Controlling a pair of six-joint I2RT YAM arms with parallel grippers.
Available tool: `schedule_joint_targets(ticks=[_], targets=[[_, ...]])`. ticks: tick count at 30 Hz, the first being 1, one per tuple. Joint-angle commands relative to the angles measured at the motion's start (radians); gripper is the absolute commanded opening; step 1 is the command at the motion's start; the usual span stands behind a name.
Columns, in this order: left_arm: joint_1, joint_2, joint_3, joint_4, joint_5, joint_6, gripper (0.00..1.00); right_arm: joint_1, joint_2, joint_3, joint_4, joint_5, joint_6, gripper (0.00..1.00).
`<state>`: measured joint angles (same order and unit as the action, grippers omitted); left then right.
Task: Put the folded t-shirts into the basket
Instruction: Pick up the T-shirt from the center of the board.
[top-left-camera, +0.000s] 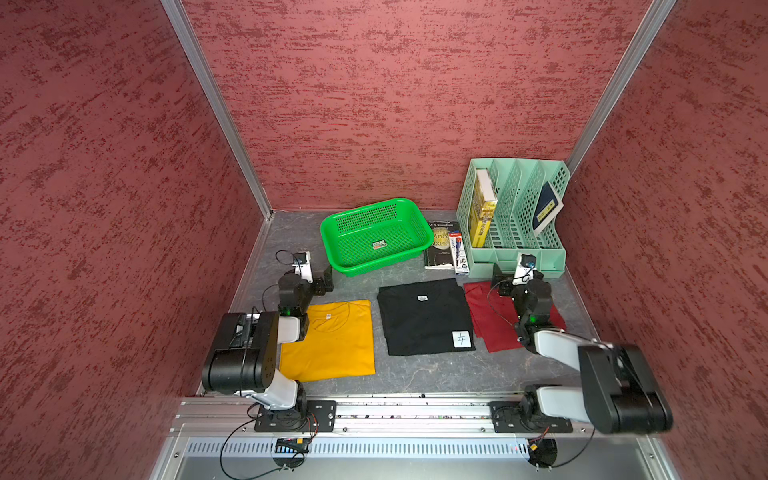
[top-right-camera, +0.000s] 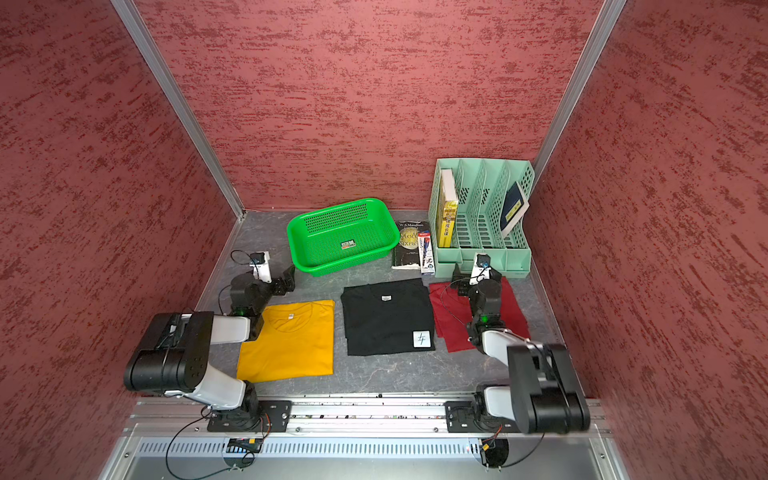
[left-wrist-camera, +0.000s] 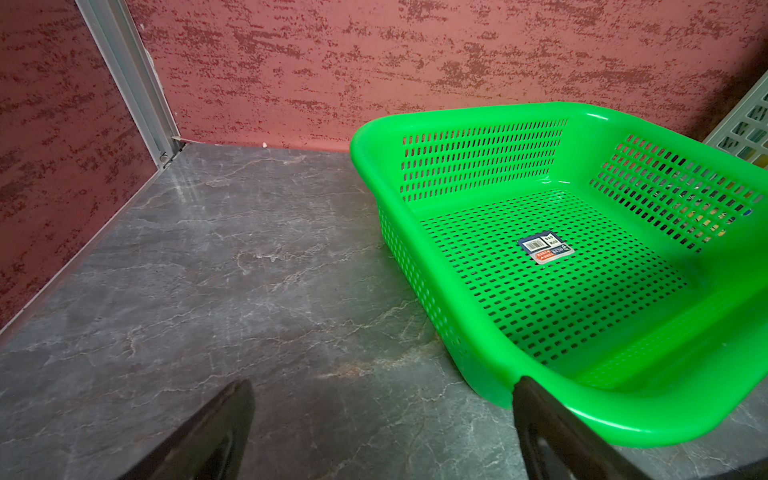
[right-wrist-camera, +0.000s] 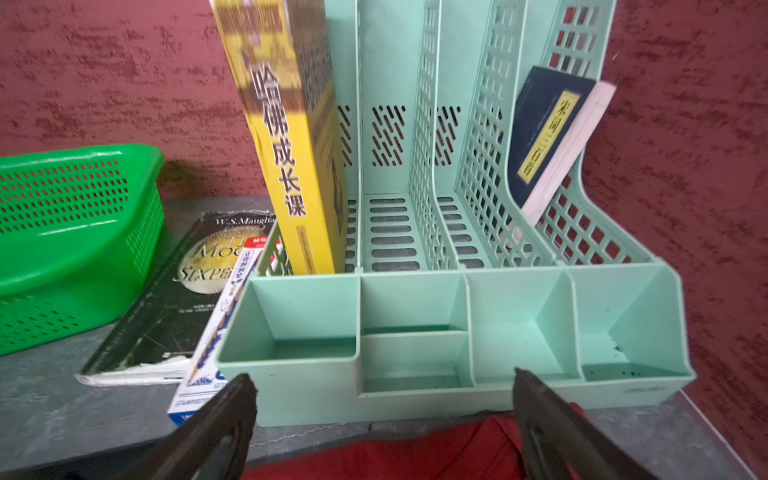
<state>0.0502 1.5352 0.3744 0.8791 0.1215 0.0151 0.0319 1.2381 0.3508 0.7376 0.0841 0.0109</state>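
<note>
Three folded t-shirts lie in a row in both top views: mustard yellow (top-left-camera: 332, 345) (top-right-camera: 291, 349), black with a white label (top-left-camera: 419, 320) (top-right-camera: 382, 320), and dark red (top-left-camera: 494, 324) (top-right-camera: 449, 324). Behind them stands the bright green basket (top-left-camera: 365, 241) (top-right-camera: 332, 241) (left-wrist-camera: 540, 291), with only a sticker inside. My left gripper (top-left-camera: 329, 277) (left-wrist-camera: 382, 386) is open over bare table, beside the basket's near left corner. My right gripper (top-left-camera: 500, 283) (right-wrist-camera: 382, 378) is open above the far edge of the dark red t-shirt (right-wrist-camera: 395, 453), holding nothing.
A tall mint-green file organizer (top-left-camera: 515, 232) (right-wrist-camera: 415, 324) holding upright books stands at the back right, just beyond the right gripper. A dark book (top-left-camera: 438, 249) and a pen box (top-left-camera: 460, 259) lie between it and the basket. Red walls enclose three sides.
</note>
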Motion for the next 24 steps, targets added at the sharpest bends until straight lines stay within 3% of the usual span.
schedule_joint_targets(ticks=[1,5,6,10,11,15,17,24], targets=[[-0.006,-0.004,0.008,0.004,-0.009,0.005,1.00,0.005,-0.131,0.168,-0.421,-0.011,0.130,0.98],[-0.006,-0.003,0.008,0.005,-0.011,0.004,1.00,0.006,-0.109,0.462,-0.940,-0.011,0.476,0.98],[-0.004,-0.003,0.007,0.005,-0.010,0.004,1.00,0.005,-0.086,0.516,-1.025,-0.073,0.538,0.98],[-0.005,-0.003,0.007,0.005,-0.010,0.005,1.00,0.031,-0.001,0.573,-0.980,-0.529,0.529,0.98],[-0.005,-0.004,0.007,0.005,-0.010,0.004,1.00,0.068,0.010,0.588,-0.993,-0.564,0.519,0.99],[-0.005,-0.004,0.006,0.006,-0.011,0.004,1.00,0.290,0.054,0.695,-1.180,-0.454,0.407,0.99],[-0.005,-0.005,-0.001,0.024,0.006,0.011,1.00,0.405,0.094,0.732,-1.230,-0.483,0.363,0.99],[0.008,-0.059,-0.086,0.132,0.093,0.026,1.00,0.754,0.206,0.738,-1.163,-0.492,0.340,0.98]])
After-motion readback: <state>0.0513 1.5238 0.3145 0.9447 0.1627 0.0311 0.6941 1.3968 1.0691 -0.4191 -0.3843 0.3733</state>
